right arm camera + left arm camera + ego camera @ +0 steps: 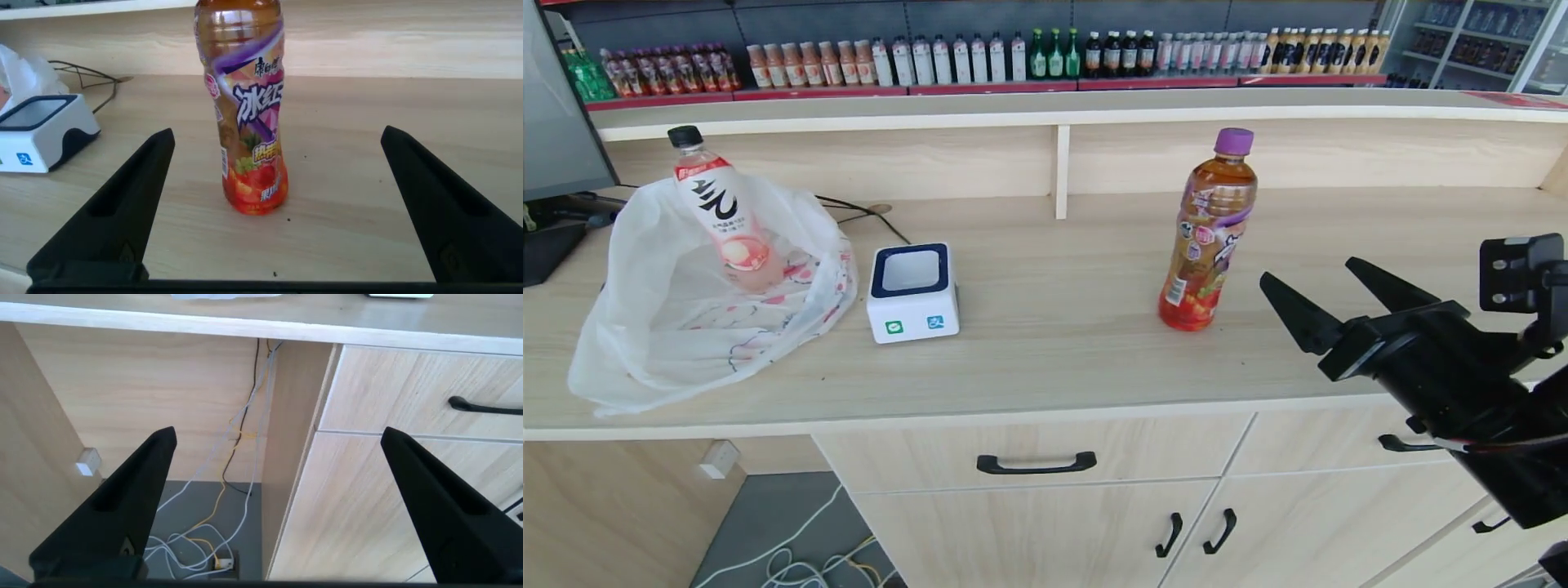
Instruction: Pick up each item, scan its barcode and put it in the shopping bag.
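Picking up the second item looks like the step in hand: the right gripper (pixel 1305 271) hangs with jaws wide apart and empty near the tea bottle (pixel 1207 237), which stands upright on the counter (pixel 1054 351), well apart from the scanner (pixel 912 291). A pink bottle (pixel 727 220) already stands in the bag (pixel 645 335). The next move calls for bringing the jaws around the tea bottle's middle and closing without tipping it. The left gripper (pixel 278 437), jaws also apart, sits low facing the cabinet front. The tea bottle's barcode shows low on its left side, and the bag veils the pink bottle's base
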### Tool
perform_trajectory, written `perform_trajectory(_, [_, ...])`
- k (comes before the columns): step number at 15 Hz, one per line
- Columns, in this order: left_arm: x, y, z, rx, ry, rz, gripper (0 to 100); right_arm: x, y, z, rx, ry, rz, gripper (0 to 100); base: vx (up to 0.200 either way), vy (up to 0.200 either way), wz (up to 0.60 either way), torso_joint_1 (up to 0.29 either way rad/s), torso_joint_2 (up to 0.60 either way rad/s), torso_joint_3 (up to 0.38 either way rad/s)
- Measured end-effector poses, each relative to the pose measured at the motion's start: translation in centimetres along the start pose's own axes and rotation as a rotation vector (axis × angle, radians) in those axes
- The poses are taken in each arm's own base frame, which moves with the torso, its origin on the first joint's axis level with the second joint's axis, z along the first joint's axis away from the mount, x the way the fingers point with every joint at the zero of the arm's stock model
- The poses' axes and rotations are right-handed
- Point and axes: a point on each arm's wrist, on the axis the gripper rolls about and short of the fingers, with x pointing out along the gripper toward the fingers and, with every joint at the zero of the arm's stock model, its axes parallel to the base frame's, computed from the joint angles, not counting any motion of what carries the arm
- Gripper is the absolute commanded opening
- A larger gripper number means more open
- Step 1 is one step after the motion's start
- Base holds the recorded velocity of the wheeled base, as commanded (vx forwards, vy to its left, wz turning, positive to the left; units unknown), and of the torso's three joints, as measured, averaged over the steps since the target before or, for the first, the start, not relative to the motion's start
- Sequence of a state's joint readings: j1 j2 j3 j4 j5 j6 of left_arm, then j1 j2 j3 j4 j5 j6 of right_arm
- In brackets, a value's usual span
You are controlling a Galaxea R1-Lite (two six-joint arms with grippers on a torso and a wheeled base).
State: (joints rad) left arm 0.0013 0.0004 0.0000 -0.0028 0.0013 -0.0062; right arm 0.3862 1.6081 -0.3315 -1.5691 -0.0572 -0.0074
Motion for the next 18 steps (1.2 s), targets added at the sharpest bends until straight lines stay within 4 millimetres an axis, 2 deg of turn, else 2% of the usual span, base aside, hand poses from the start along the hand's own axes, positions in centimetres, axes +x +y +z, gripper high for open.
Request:
perform_trajectory(12, [0.0,0.0,0.0,0.007,0.000,0.000,100,0.0,0.1,-1.2,-0.078,0.047,0.028,100,0.000,0.000,0.00,0.000,0.00,0.000])
perform_trajectory(18, [0.0,0.0,0.0,0.008,0.000,0.000,100,2.4,1.2,-1.3,-0.102,0.044,0.083,100,0.000,0.000,0.00,0.000,0.00,0.000])
